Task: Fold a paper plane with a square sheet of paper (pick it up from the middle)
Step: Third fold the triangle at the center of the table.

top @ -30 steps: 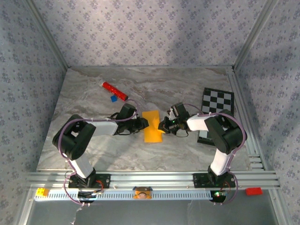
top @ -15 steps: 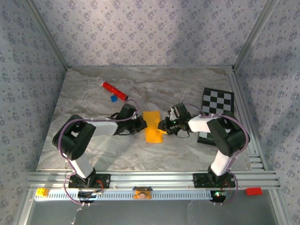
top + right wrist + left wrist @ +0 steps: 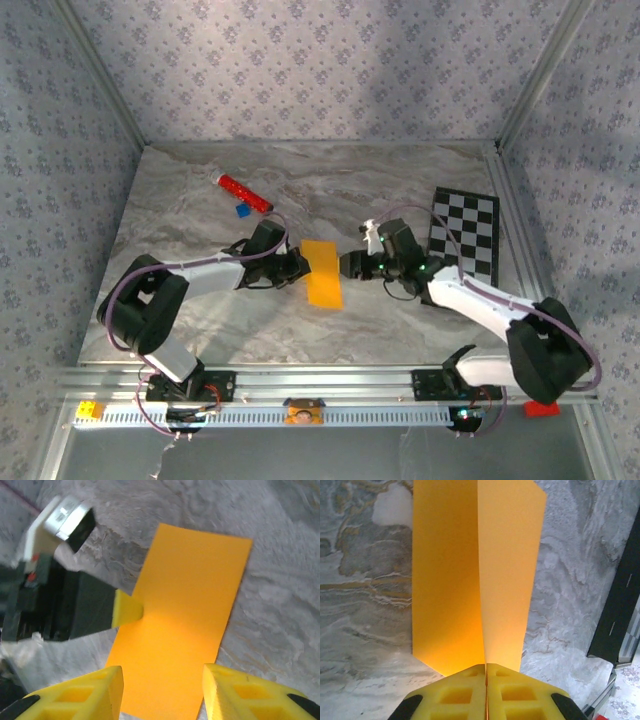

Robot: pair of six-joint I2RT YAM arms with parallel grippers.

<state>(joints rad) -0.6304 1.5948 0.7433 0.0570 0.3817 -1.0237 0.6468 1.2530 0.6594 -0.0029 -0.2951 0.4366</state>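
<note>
Step, my read: first half-fold is done. The paper (image 3: 322,273) is a long rectangle, not yet a dart, so it's early in the job.

L gripper (image 3: 300,268) is closed tight on the paper's long edge, about mid-length. The sheet runs straight out ahead of its tips, low over the table (image 3: 200,330). R gripper (image 3: 350,266) faces it from the opposite side, fingers roughly half spread and holding nothing, w/ the paper just ahead of its tips.

Next move, prob: R either presses the crease flat or takes a corner for the nose fold. That needs R lined up w/ the edge and closing on both layers, while L keeps its pinch so the sheet doesn't swing or slide. Thin paper, so it'll buckle if pushed end-on.

Views:
- L wrist: two leaves of paper (image 3: 470,570) meet on a line running out from the closed jaws, so the layers are splayed a bit and not flat. Can't tell if that line is the crease or the open edges.
- R wrist: the paper reads as one flat rectangle, and an L fingertip (image 3: 127,611) bites its far long edge. The near edge sits in the gap btwn the R fingers, no pad on it.
- Top: shows both arms meeting across the sheet. Board (image 3: 462,235) is behind R, red cylinder (image 3: 245,193) well off beyond L.
</note>
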